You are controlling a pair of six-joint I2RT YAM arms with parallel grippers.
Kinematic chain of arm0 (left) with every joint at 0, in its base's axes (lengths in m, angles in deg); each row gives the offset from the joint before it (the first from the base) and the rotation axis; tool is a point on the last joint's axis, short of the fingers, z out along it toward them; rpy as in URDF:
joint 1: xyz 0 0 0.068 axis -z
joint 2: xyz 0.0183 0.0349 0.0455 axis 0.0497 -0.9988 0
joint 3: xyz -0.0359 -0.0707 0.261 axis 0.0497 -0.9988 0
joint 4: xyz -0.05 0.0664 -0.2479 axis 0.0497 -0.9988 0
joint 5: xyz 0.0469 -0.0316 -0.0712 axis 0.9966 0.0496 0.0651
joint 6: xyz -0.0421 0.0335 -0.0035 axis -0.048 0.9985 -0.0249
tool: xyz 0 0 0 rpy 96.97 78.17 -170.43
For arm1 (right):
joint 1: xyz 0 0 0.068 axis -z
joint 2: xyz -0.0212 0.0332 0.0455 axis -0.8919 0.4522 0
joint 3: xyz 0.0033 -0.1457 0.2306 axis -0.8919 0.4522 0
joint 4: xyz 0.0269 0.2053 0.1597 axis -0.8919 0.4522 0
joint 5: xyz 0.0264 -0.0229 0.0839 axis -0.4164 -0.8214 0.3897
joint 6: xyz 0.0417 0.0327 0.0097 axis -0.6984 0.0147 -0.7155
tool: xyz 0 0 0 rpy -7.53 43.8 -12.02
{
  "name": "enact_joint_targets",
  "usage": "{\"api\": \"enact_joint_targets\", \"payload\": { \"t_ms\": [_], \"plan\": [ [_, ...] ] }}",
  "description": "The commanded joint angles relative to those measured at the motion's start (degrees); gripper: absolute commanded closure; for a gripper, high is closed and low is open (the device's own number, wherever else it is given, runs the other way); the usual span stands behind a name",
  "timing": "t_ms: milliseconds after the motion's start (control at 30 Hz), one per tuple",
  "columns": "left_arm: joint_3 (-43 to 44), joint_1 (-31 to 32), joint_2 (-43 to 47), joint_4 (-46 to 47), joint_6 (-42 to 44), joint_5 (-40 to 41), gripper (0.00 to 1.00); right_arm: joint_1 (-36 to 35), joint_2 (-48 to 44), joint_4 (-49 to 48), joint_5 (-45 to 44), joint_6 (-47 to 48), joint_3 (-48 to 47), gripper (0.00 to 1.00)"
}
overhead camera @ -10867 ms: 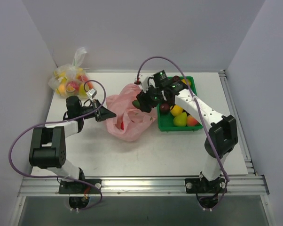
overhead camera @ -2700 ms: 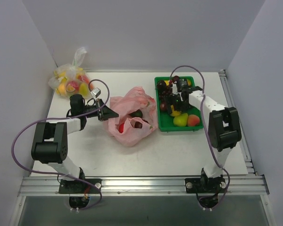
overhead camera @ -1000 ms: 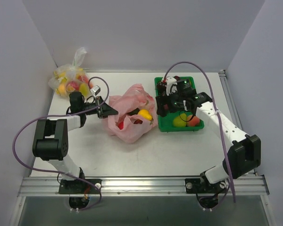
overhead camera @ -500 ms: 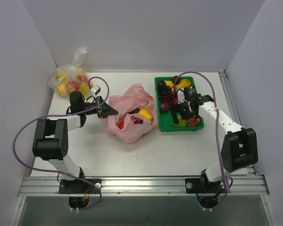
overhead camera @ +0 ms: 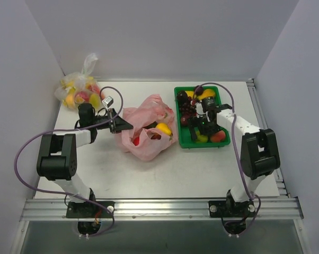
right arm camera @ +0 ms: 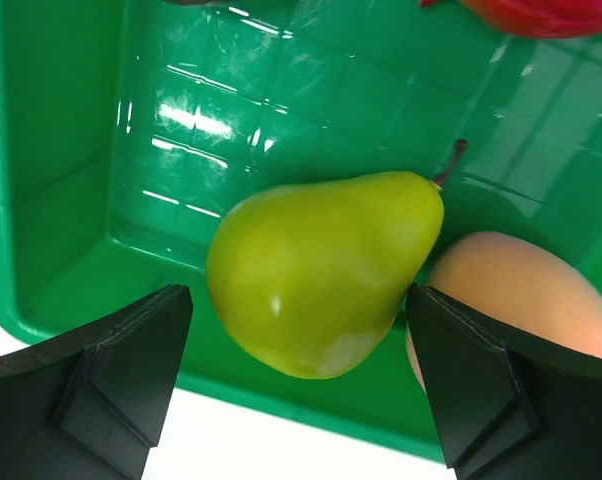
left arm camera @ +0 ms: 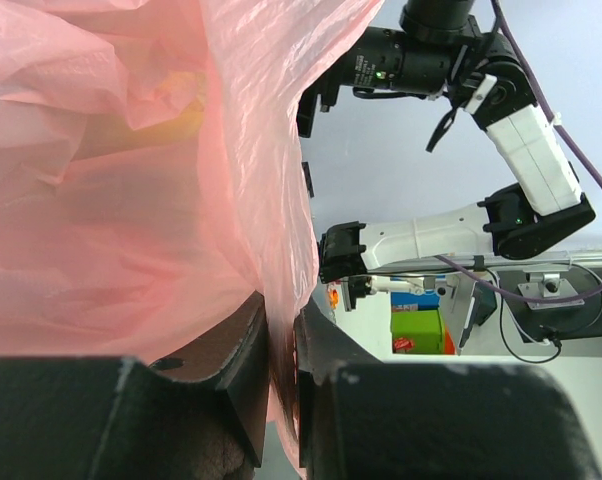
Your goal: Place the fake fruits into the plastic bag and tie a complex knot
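Left jaws: clamped on pink plastic bag [left arm camera: 131, 200] edge.
Right jaws: spread wide astride yellow-green pear [right arm camera: 321, 265], in green tray [right arm camera: 61, 150] beside peach [right arm camera: 501, 300].

Lab test cell, plain white walls [overhead camera: 159, 37], aluminium rail [overhead camera: 165, 207]

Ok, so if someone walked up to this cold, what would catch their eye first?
The crinkly translucent pink plastic bag in the middle of the table, its edge pinched by the left gripper, fruit showing inside. Then the yellow-green plastic pear in the green plastic tray on the right, between the open fingers of the right gripper. A clear plastic bag of yellow and red fruit sits in the far left corner.
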Motion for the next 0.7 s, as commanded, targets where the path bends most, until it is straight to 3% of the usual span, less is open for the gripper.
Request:
{"api": "enact_joint_targets", "payload": {
  "t_ms": [0, 267, 367, 667],
  "plan": [
    [-0.06, -0.29, 1.78, 2.67, 0.91, -1.39, 0.79, 0.98, 1.69, 2.81, 2.04, -2.05, -2.01, 0.07],
    [-0.59, -0.29, 1.61, 2.67, 1.43, -1.39, 0.79, 1.95, 3.36, 2.54, 0.9, -1.87, -3.68, 0.12],
    [-0.59, -0.29, 1.6, 2.67, 1.52, -1.39, 0.79, 1.86, 4.42, 2.37, 0.11, -2.58, -5.09, 0.06],
    [-0.85, -0.29, 1.69, 2.67, 1.61, -1.48, 0.79, 0.46, 6.88, 1.05, 0.9, -1.96, -6.32, 0.07]
  ]
}}
